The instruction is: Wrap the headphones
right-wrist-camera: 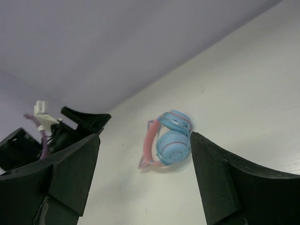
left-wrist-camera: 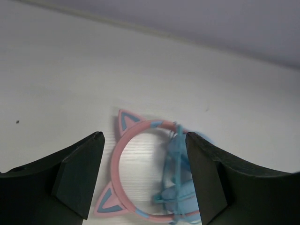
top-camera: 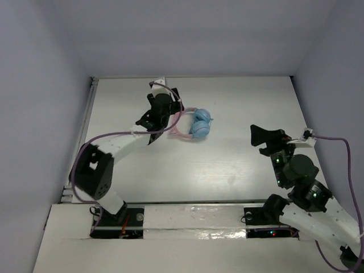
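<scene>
Left claw (left-wrist-camera: 143, 154) spread, fingers (left-wrist-camera: 79, 173) raised clear of headphones (top-camera: 193, 124) at far middle of table (top-camera: 244, 96); right claw (right-wrist-camera: 143, 154) spread wide, well apart to right; cord (left-wrist-camera: 176, 154) bunched by cups (right-wrist-camera: 173, 145)

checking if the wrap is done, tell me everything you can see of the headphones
The headphones lie flat on the white table, small and plastic-looking. A pink headband carries two pink-and-blue cat ears. Two round light blue ear cups sit folded together, one against the other. The thin light blue cord is wound around the cups. The open left gripper is raised near them; it does not touch them.
</scene>
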`<state>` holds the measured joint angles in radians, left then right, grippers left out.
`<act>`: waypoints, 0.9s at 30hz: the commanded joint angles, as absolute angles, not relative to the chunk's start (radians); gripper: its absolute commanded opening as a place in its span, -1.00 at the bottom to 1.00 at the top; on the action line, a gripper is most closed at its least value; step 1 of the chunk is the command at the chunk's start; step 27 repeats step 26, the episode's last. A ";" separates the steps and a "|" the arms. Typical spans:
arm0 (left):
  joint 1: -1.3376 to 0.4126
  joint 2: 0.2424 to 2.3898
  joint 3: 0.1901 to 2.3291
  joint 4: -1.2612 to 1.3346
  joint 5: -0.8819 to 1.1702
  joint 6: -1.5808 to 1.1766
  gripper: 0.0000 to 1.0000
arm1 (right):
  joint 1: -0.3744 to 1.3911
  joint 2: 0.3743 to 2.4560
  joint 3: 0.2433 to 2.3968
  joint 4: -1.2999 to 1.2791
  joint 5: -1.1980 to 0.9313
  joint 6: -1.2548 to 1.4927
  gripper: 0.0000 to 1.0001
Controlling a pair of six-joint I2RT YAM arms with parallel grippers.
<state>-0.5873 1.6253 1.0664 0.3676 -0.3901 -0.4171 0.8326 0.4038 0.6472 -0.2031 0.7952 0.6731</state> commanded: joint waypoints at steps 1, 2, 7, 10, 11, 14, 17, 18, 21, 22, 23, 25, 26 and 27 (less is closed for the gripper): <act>-0.583 1.409 1.078 0.347 -0.390 -0.482 0.35 | 0.830 0.362 0.739 -0.180 0.833 0.617 0.66; -0.583 1.375 1.091 0.322 -0.388 -0.492 0.35 | 0.830 0.354 0.758 -0.175 0.831 0.612 0.64; -0.583 1.123 1.054 0.226 -0.370 -0.517 0.53 | 0.830 0.292 0.802 -0.160 0.831 0.588 0.62; -0.583 0.979 1.011 0.157 -0.356 -0.540 0.59 | 0.830 0.250 0.825 -0.160 0.841 0.581 0.62; -0.583 0.944 0.985 0.141 -0.353 -0.552 0.59 | 0.830 0.238 0.827 -0.158 0.844 0.580 0.62; -0.583 0.800 0.942 0.066 -0.365 -0.554 0.62 | 0.830 0.187 0.834 -0.146 0.853 0.569 0.61; -0.574 0.658 0.898 -0.018 -0.405 -0.542 0.63 | 0.830 0.143 0.833 -0.140 0.865 0.561 0.61; -0.574 0.600 0.888 -0.047 -0.420 -0.540 0.63 | 0.830 0.135 0.833 -0.146 0.873 0.558 0.60; -0.574 0.505 0.844 -0.141 -0.443 -0.541 0.63 | 0.830 0.126 0.828 -0.150 0.885 0.546 0.60; -0.574 0.486 0.833 -0.159 -0.445 -0.538 0.62 | 0.830 0.132 0.827 -0.153 0.887 0.546 0.60; -0.574 0.470 0.810 -0.158 -0.443 -0.532 0.61 | 0.830 0.141 0.824 -0.153 0.885 0.549 0.60; -0.574 0.436 0.802 -0.158 -0.453 -0.528 0.61 | 0.830 0.175 0.825 -0.153 0.874 0.560 0.60; -0.574 0.433 0.816 -0.160 -0.454 -0.526 0.62 | 0.830 0.187 0.828 -0.152 0.873 0.563 0.60; -0.574 0.433 0.816 -0.160 -0.454 -0.526 0.62 | 0.830 0.187 0.828 -0.152 0.873 0.563 0.60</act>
